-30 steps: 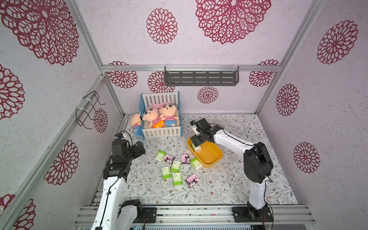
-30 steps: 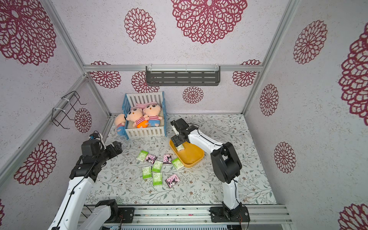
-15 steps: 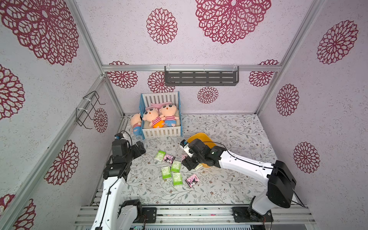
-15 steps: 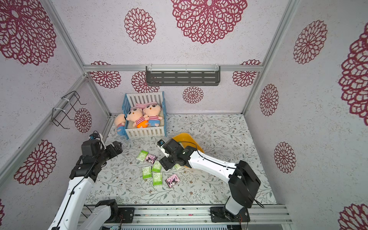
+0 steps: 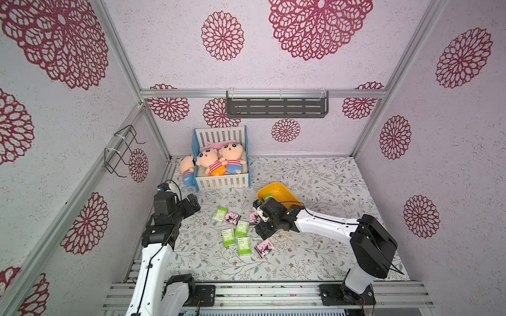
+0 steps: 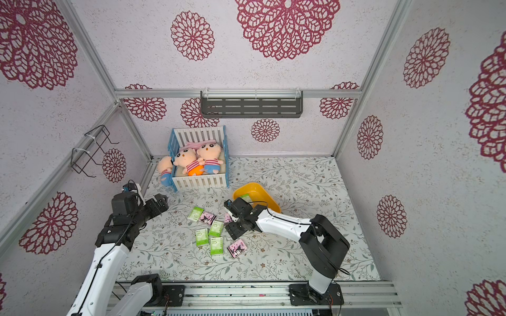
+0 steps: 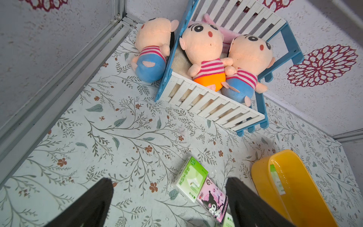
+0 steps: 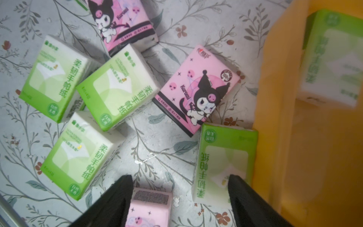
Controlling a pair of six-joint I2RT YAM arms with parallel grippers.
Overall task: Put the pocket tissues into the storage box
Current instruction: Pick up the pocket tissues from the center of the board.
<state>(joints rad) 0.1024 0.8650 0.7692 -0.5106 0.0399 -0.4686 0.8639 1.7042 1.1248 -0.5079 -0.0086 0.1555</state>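
My right fingers (image 8: 115, 198) stand spread and empty over a green packet (image 8: 149, 212) of the pocket tissues (image 8: 117, 86), lying loose on the bench (image 8: 157, 149) beside the storage box (image 8: 294, 157), one green packet (image 8: 332, 59) inside; I judge them light, soft, slick-wrapped, best pinched across the narrow sides.

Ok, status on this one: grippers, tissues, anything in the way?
Both open, empty: left gripper hovering aside, right gripper low over loose pocket tissues. One green packet visible in storage box, rest on table. Nothing blocking.
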